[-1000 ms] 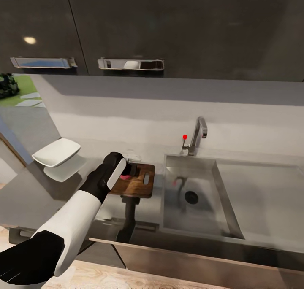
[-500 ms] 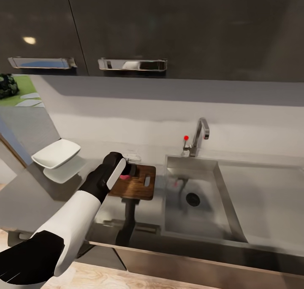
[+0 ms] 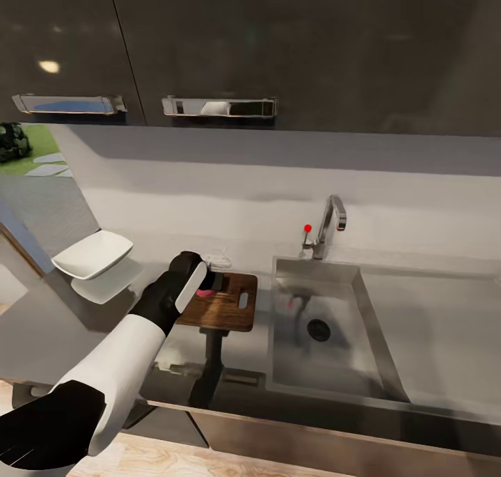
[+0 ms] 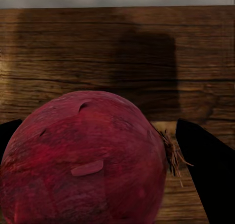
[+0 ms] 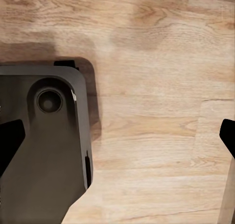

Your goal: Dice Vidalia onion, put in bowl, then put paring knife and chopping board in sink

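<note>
Brown wood of the chopping board [image 3: 224, 301] lies on the countertop [image 3: 62, 331], just left of the sink [image 3: 327, 324]. The left gripper [image 4: 117, 150] is over the board with the Vidalia onion [image 4: 83, 160] between its fingers; the far finger [image 4: 208, 170] stands slightly apart from the bulb, so a firm pinch cannot be confirmed. The bowl [image 3: 92, 253] sits well left of the board. The right gripper [image 5: 122, 140] is spread wide above the wooden floor [image 5: 156, 87], beside the robot base [image 5: 44, 145].

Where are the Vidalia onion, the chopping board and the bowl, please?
Vidalia onion [image 4: 83, 160], left wrist view, middle of its skin.
Chopping board [image 3: 223, 311], head view, bare wood near its front.
Bowl [image 3: 92, 253], head view, its inside.
</note>
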